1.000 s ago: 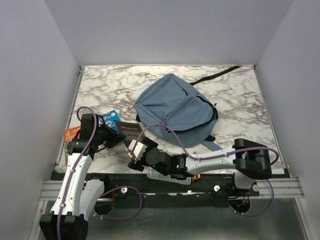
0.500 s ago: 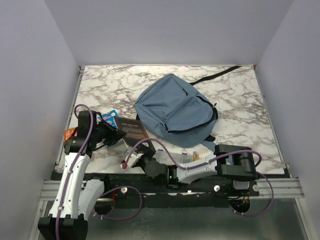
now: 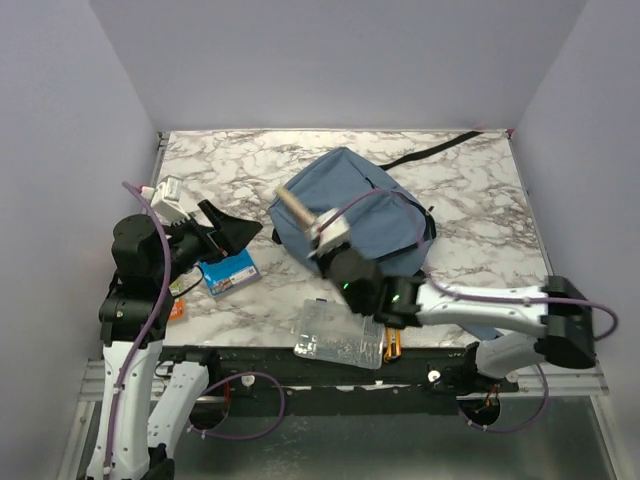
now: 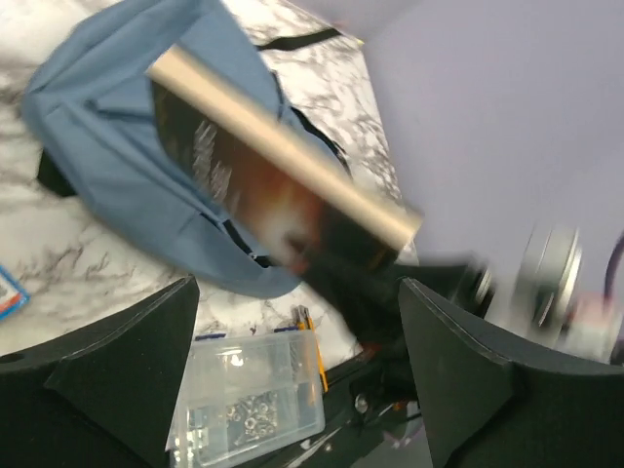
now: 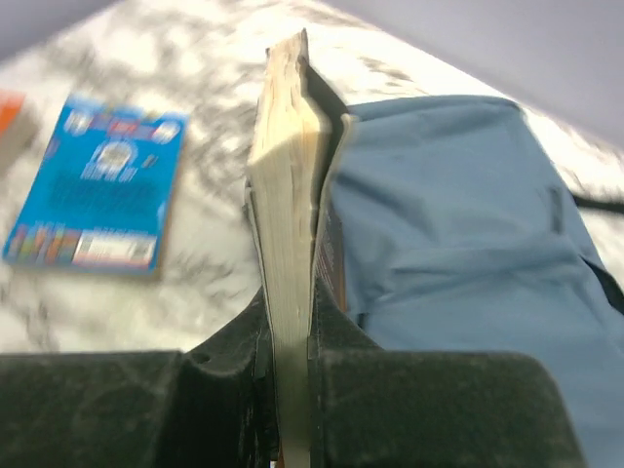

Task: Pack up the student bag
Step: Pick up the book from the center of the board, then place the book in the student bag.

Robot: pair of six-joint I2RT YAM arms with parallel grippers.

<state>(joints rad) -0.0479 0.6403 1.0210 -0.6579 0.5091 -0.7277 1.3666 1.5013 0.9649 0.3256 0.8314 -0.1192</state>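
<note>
The student bag (image 3: 365, 212) lies in the middle of the table, a blue-grey backpack with black straps. My right gripper (image 3: 318, 232) hovers over its left edge, shut on a thick dark-covered book (image 3: 296, 206). In the right wrist view the book (image 5: 289, 185) stands edge-on, clamped between the fingers (image 5: 336, 322), with the bag (image 5: 468, 234) to its right. My left gripper (image 3: 234, 229) is raised at the left, open and empty. Its wrist view looks across at the book (image 4: 263, 161) and the bag (image 4: 107, 156).
A blue booklet (image 3: 228, 270) lies flat left of the bag. A clear plastic parts box (image 3: 340, 335) and a pair of yellow-handled pliers (image 3: 392, 345) lie at the front edge. A small orange item (image 3: 175, 308) is at the left edge, near my left arm.
The book passed from my left gripper to my right one, which shut on it and lifted it to the bag. My left gripper opened and pulled back up.
</note>
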